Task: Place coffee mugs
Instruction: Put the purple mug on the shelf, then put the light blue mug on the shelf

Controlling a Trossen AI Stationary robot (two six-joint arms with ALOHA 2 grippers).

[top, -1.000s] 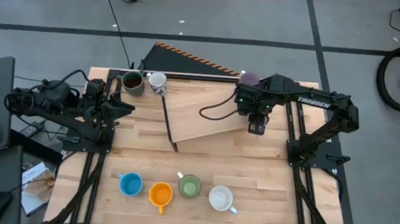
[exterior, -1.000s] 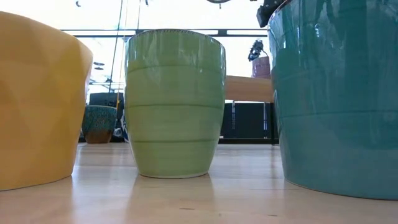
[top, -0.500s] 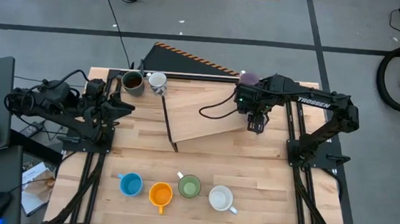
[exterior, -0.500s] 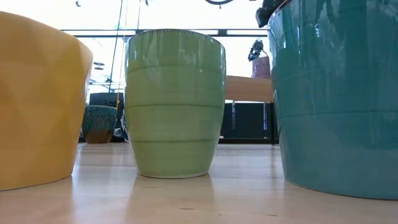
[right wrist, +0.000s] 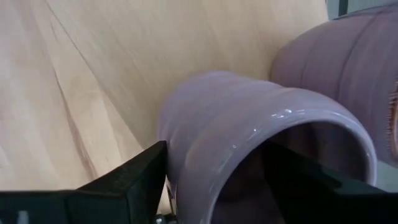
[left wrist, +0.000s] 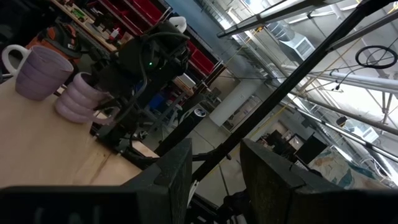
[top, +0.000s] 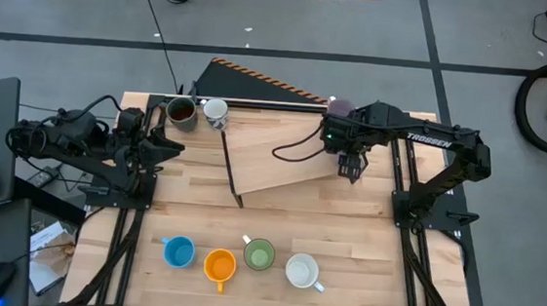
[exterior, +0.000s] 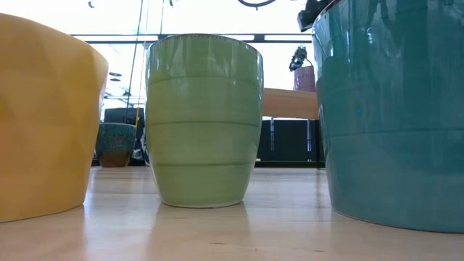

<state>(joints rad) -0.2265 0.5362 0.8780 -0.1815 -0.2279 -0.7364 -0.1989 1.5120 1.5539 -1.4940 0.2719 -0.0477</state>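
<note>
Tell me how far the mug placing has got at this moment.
Four mugs stand in a row at the near edge: blue mug, orange mug, green mug, white mug. The right claw stands open around one wall of a purple mug beside a second purple one. The brown mug and patterned mug wait at the back.

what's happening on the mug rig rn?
The right gripper is open at the raised board, its fingers on either side of one wall of a lilac mug standing upright there, a second lilac mug beside it. The left gripper waits at the table's left edge. Blue, orange, green and white mugs stand along the front.
</note>
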